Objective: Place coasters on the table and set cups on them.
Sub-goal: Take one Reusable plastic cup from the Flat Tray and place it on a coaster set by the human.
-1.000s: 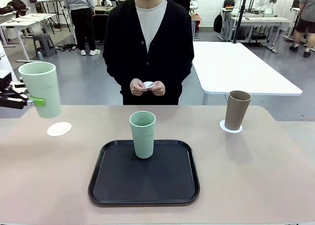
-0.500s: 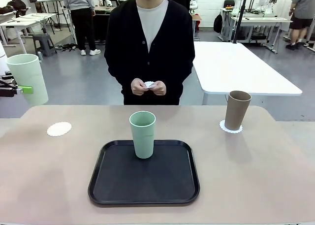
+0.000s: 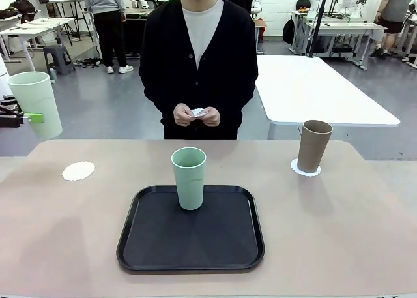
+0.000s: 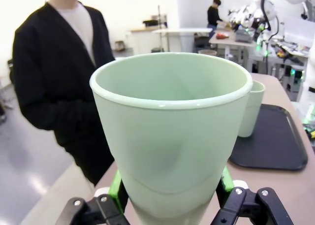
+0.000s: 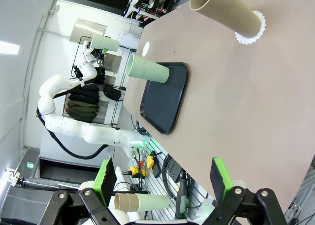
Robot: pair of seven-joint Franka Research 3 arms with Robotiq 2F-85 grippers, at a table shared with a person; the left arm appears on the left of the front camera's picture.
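Pinching the mint cup (image 3: 36,104) at the left edge, the left gripper (image 4: 171,188) should lower it upright, centred on the bare coaster (image 3: 78,171); the right gripper (image 5: 161,180) stands spread, empty.

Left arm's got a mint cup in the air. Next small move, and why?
Probably carry the mint cup, clamped in the left gripper, rightward and down onto the bare coaster: the cup hangs above and left of it, and nothing stands on it.
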